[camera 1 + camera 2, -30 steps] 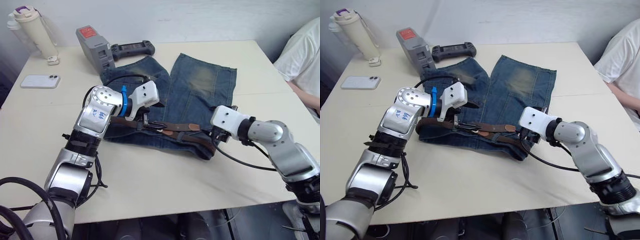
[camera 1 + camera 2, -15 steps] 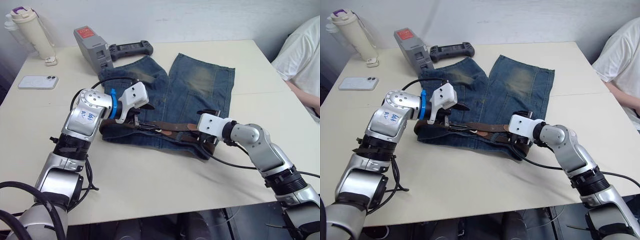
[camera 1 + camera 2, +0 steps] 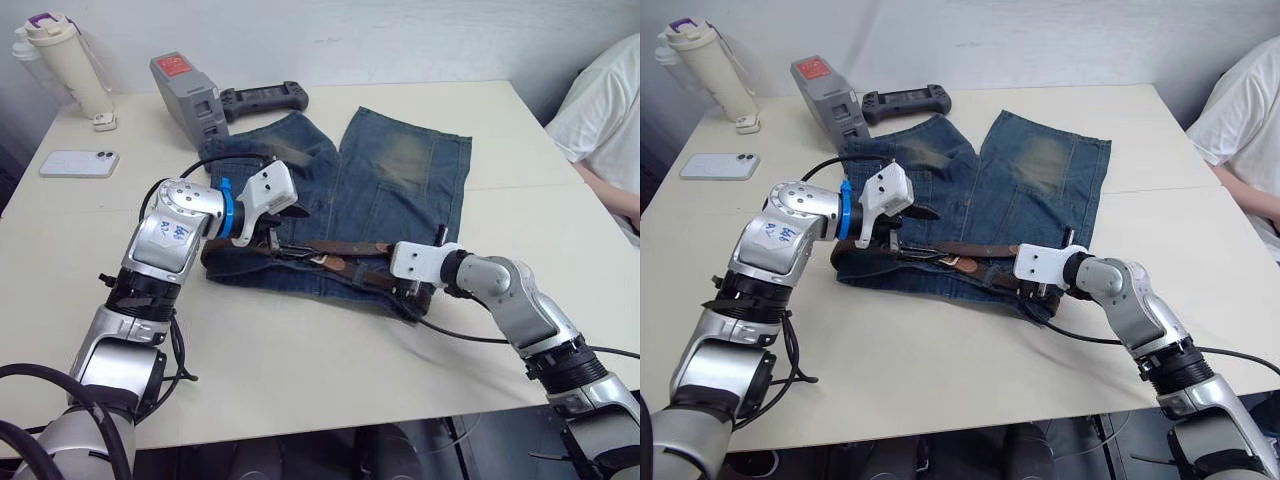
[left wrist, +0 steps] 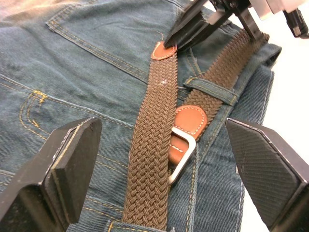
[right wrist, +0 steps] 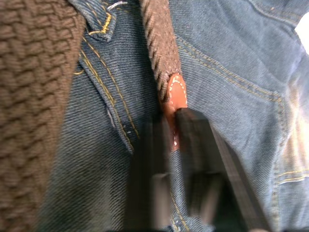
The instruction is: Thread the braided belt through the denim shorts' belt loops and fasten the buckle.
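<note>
Here the right gripper [image 5: 170,126] pinches the braided belt's [image 4: 153,145] tan tip at the waistband, centre-right of the head view. The left gripper [image 4: 159,159] is spread wide over the buckle [image 4: 182,157], mid-frame. The denim shorts [image 3: 400,170] lie flat on the table [image 3: 300,370].

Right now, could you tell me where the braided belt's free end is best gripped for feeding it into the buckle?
Probably the tan leather tip of the braided belt: flat and stiffer-looking than the weave. Come from beyond its end, away from the buckle, as the right gripper does.
</note>
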Tool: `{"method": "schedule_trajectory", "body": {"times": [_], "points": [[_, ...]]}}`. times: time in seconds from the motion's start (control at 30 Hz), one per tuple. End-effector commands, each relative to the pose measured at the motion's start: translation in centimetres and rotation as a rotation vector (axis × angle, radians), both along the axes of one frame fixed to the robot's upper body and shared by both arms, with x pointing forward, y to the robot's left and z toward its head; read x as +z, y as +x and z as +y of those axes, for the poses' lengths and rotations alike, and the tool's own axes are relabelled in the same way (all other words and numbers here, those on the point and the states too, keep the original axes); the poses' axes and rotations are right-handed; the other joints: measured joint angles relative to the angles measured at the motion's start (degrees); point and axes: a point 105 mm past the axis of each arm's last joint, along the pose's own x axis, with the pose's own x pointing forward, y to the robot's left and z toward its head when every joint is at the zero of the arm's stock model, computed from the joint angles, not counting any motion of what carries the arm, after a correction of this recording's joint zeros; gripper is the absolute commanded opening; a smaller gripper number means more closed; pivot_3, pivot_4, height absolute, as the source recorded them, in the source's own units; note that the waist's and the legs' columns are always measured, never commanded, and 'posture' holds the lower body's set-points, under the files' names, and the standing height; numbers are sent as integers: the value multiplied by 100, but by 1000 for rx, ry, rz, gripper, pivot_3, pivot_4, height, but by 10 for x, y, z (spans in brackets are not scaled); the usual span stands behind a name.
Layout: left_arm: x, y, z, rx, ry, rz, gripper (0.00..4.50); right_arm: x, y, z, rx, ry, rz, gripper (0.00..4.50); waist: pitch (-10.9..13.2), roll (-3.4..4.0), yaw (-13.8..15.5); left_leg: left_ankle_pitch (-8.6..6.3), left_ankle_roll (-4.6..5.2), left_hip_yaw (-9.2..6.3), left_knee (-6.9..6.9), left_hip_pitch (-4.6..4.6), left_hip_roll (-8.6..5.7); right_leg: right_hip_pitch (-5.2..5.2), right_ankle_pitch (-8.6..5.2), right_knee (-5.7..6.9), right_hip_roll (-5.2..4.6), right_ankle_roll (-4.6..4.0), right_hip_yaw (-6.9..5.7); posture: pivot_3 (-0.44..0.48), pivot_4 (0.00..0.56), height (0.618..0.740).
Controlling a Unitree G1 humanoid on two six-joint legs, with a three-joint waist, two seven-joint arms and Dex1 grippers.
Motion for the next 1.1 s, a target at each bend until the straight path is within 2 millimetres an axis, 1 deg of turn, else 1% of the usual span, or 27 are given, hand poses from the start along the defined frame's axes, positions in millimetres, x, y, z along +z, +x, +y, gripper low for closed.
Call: {"method": "schedule_trajectory", "body": {"times": [0.03,0.13,0.17,0.2,0.3,0.37,0.47,0.53,0.67,0.77,0.9,0.93,1.0,1.03,1.1], "points": [[18,-2,-5,-35,-6,-117,4500,24,-2,8,27,55,-67,16,0,0,-1,0,0,0,0,0,0,0,0,0,0,0,0,0,150,740],[23,-1,-10,-43,-11,-176,4500,45,-3,13,35,88,-86,16,0,1,-5,0,0,0,0,0,0,0,0,-1,0,0,0,0,150,740],[25,-1,-14,-53,9,-231,4500,58,-5,16,40,103,-90,16,1,1,-5,0,0,0,0,0,0,-1,0,-1,0,0,0,0,150,740],[26,-1,-16,-62,24,-271,4500,67,-7,19,43,113,-92,16,2,2,-4,0,0,0,0,0,0,-1,0,-1,0,0,0,0,150,740],[27,-1,-23,-76,47,-342,4500,82,-13,26,50,152,-56,16,2,3,1,0,0,0,2,0,0,-2,0,-1,0,0,0,0,150,740],[26,-1,-25,-80,57,-365,4500,87,-15,29,50,167,-45,16,2,3,8,0,0,0,2,0,0,-2,0,-3,0,0,0,0,150,740],[27,5,-30,-43,57,-389,4500,97,-20,38,56,204,-13,16,2,3,27,0,0,1,-1,-1,-1,-2,0,-2,0,0,0,0,150,740],[26,6,-31,-45,66,-396,4500,99,-22,40,56,207,1,16,2,3,26,0,0,0,-1,-3,-1,-2,0,-1,0,0,0,0,150,740],[33,12,-36,3,29,-400,4500,100,-25,42,42,217,28,16,2,3,25,0,0,0,-3,-2,-1,-2,0,-1,0,0,-1,0,150,740],[30,11,-36,-9,45,-389,3611,100,-24,40,20,219,33,0,2,3,19,0,0,1,-6,-2,-1,-2,0,-2,0,0,-1,0,150,740],[29,13,-33,3,51,-379,1780,98,-24,38,7,203,42,0,2,3,17,0,0,2,-9,-2,-1,-4,0,-2,0,0,-1,0,150,740],[29,13,-32,10,51,-378,1470,97,-25,38,6,200,46,0,2,3,16,0,0,2,-9,-2,-1,-4,0,-2,0,0,-1,0,150,740],[28,14,-33,13,59,-381,530,95,-24,37,3,201,52,0,2,3,16,0,0,2,-9,-2,-1,-4,0,-3,0,0,-1,0,150,740],[29,14,-33,18,49,-377,144,94,-24,37,2,198,55,0,2,3,17,0,0,3,-9,-2,-1,-4,0,-3,0,0,-1,0,150,740],[29,14,-35,17,39,-374,144,93,-24,37,0,200,60,0,2,3,21,0,0,3,-8,-2,-1,-4,0,-3,0,0,-1,0,150,740]]}}
